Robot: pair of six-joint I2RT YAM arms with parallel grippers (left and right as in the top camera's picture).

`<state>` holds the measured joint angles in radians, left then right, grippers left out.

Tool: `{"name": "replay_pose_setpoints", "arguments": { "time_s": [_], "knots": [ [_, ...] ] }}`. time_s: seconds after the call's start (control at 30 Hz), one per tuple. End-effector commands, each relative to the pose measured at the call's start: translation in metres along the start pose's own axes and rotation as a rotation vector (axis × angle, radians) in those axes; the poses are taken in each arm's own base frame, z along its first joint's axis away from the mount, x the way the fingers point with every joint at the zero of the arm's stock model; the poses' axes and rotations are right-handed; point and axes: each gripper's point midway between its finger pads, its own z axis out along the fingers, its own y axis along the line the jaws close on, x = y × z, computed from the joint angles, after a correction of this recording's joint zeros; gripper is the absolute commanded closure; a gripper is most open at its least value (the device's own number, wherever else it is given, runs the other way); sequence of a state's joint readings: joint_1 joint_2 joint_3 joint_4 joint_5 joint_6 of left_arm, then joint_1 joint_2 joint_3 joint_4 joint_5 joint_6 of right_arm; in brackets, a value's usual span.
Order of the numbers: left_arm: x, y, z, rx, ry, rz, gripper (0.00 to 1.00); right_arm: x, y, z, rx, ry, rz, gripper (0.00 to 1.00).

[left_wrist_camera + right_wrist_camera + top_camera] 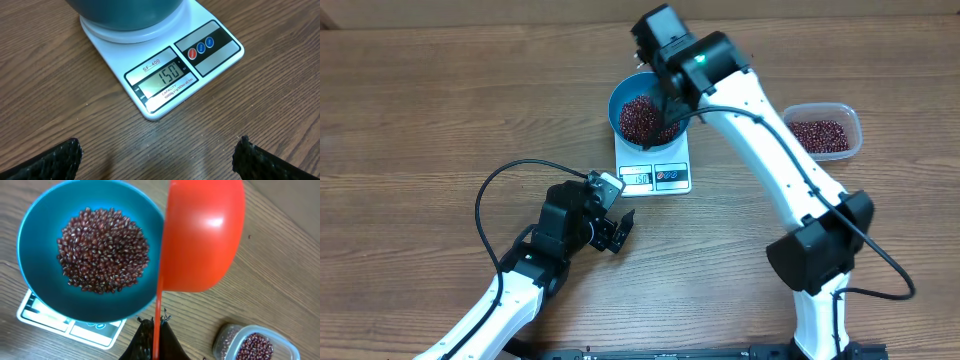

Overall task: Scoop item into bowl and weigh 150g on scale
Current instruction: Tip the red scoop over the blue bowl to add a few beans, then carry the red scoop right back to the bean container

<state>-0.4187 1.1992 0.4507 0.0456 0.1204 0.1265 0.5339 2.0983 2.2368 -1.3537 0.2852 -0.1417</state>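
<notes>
Bowl (125, 10) atop scale (115, 50) (display: 150)

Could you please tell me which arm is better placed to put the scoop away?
Right, probably: the right gripper is shut on the orange scoop by the bowl, while the left gripper stands open and empty by the scale.

A wooden table (420, 120) fills all three views, its brown top laid in long planks running left to right, with darker streaked grain and thin seams between the boards. The light is soft and even, casting only faint shadows on the wood
</notes>
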Motion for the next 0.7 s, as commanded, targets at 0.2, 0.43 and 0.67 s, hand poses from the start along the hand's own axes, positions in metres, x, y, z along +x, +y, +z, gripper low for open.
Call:
{"name": "replay_pose_setpoints", "arguments": {
  "time_s": [0.2,0.43,0.67],
  "knots": [
    [0.002,-0.001,0.001,0.004,0.004,-0.015,0.01,-0.001,-0.077,-0.114,-0.113,-0.273,0.237,0.96],
    [0.002,-0.001,0.001,0.004,0.004,-0.015,0.01,0.031,-0.135,-0.157,-0.194,-0.352,0.462,0.96],
    [0.001,-0.001,0.001,0.004,0.004,-0.015,0.0,0.059,-0.163,-0.168,-0.387,-0.354,0.693,0.96]
  ]
}}
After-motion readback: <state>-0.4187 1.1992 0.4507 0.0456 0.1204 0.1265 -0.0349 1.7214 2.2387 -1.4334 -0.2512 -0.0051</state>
